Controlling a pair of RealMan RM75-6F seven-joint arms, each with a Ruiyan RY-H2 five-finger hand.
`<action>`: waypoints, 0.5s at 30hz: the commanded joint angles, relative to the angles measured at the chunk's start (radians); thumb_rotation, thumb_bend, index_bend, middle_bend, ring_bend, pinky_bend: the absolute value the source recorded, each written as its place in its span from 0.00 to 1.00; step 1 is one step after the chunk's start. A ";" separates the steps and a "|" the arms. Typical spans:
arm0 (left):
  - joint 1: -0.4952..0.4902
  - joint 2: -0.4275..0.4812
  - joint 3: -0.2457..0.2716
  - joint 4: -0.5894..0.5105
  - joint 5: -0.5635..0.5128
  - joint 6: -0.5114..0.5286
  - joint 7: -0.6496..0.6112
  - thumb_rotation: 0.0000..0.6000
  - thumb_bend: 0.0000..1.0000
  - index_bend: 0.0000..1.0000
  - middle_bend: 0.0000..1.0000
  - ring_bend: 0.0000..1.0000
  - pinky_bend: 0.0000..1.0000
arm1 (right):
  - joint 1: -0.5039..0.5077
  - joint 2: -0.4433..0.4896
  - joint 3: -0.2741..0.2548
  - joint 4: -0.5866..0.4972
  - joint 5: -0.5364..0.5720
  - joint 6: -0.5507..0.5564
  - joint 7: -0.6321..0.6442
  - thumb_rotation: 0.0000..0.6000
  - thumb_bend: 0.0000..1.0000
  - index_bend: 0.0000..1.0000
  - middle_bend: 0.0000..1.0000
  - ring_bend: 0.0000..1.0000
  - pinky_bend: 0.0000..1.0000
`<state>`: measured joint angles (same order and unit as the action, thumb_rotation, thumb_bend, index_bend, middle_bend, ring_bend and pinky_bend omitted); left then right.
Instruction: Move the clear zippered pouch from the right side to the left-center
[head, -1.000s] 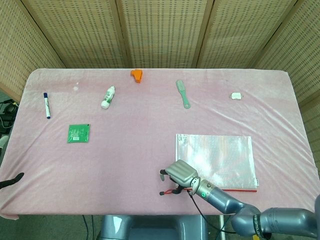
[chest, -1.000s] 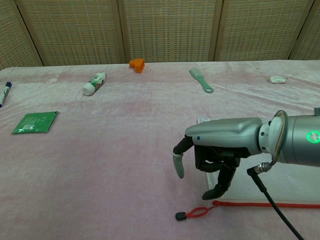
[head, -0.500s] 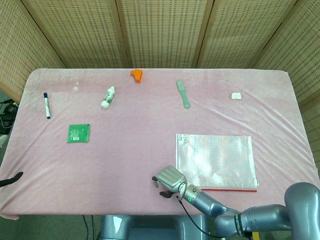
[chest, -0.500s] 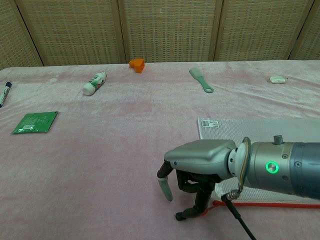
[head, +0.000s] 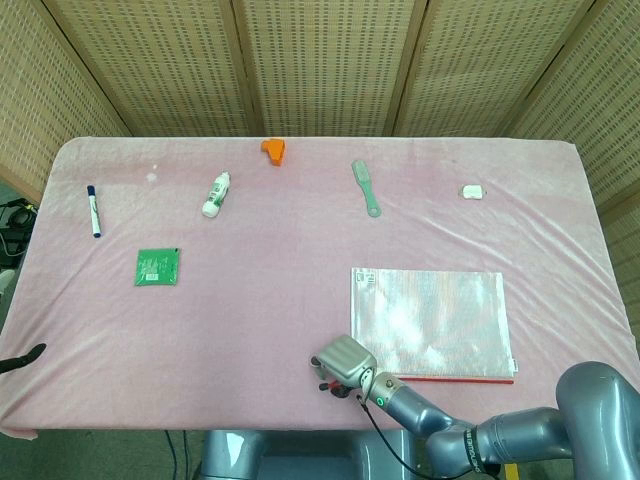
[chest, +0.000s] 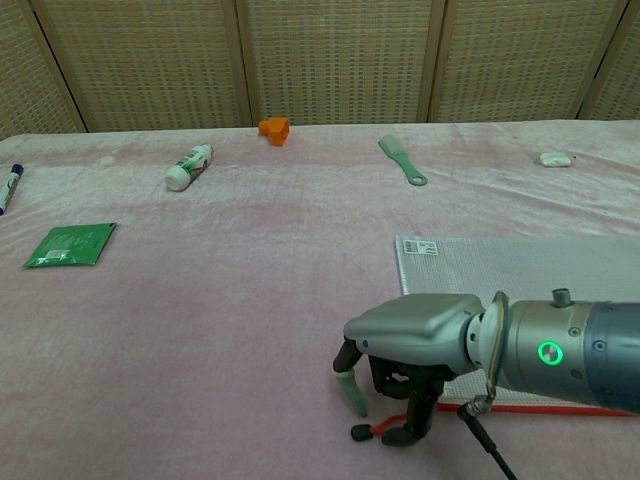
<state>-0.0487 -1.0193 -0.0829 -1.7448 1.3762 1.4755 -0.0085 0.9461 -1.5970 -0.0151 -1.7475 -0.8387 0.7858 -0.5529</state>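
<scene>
The clear zippered pouch (head: 430, 318) (chest: 540, 270) lies flat on the pink tablecloth at the right front, its red zipper edge (head: 460, 379) toward me. A red cord with a black pull tab (chest: 362, 432) trails left from that edge. My right hand (head: 343, 358) (chest: 420, 335) is down on the table at the pouch's near-left corner. The dark thumb touches the red cord while the index finger hangs apart to its left, with the tab between them. At the head view's left edge only a dark sliver (head: 25, 358) shows, perhaps my left hand.
A green card (head: 158, 266) and a blue-capped marker (head: 93, 210) lie at the left. A white tube (head: 216, 193), an orange piece (head: 273, 149), a green brush (head: 366, 187) and a small white object (head: 472, 191) line the back. The table's front edge is just below my right hand.
My right hand left the pouch's corner, dropped toward the front edge and came down over the red cord, then shifted slightly right. The pouch has not moved.
</scene>
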 joint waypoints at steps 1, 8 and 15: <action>-0.001 -0.001 0.000 -0.001 0.001 0.000 0.004 1.00 0.00 0.00 0.00 0.00 0.00 | -0.003 0.006 -0.007 0.002 -0.011 0.004 0.005 1.00 0.47 0.55 1.00 0.98 1.00; -0.001 -0.004 0.003 -0.002 0.005 0.001 0.009 1.00 0.00 0.00 0.00 0.00 0.00 | -0.008 0.013 -0.017 0.008 -0.030 0.006 0.019 1.00 0.48 0.56 1.00 0.98 1.00; -0.003 -0.006 0.006 0.000 0.007 -0.003 0.014 1.00 0.00 0.00 0.00 0.00 0.00 | -0.014 0.015 -0.028 0.013 -0.049 0.007 0.032 1.00 0.49 0.58 1.00 0.98 1.00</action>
<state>-0.0518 -1.0256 -0.0775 -1.7448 1.3831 1.4729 0.0051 0.9331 -1.5812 -0.0417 -1.7354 -0.8866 0.7925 -0.5218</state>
